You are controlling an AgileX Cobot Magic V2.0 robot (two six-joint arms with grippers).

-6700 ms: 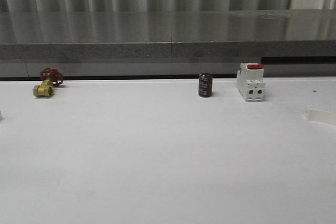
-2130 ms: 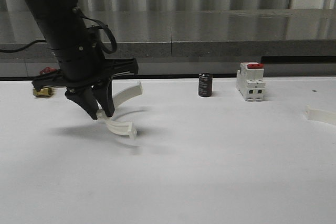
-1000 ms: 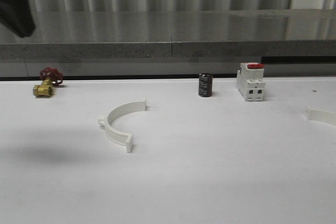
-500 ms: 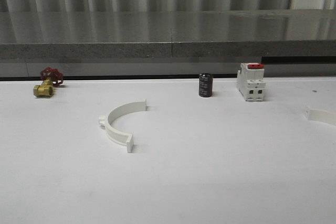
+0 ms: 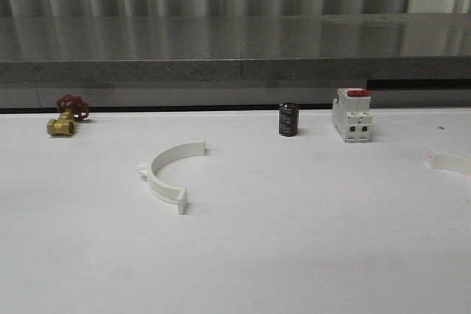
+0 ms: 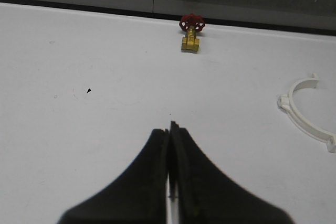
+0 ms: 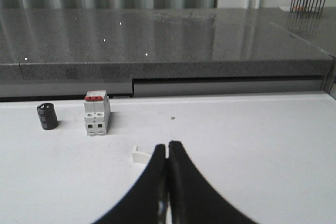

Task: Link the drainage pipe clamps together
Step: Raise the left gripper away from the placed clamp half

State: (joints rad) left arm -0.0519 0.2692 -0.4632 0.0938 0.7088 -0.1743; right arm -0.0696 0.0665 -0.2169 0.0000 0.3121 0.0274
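Note:
One white half-ring drainage pipe clamp (image 5: 167,172) lies on the white table left of centre, its open side facing right; the left wrist view has it off to one side (image 6: 307,114). The other clamp (image 5: 450,162) lies at the table's far right edge, cut off by the frame. In the right wrist view one end of it (image 7: 140,155) peeks out beside the fingers. My left gripper (image 6: 170,129) is shut and empty over bare table. My right gripper (image 7: 167,148) is shut and empty, just in front of that clamp end.
A brass valve with a red handle (image 5: 65,116) sits at the back left. A black cylinder (image 5: 288,119) and a white switch with a red top (image 5: 351,114) stand at the back right. A grey ledge (image 5: 235,71) runs behind the table.
The left arm set the clamp down left of centre, then lifted away up and left out of the front view. The clamp has stayed still since.

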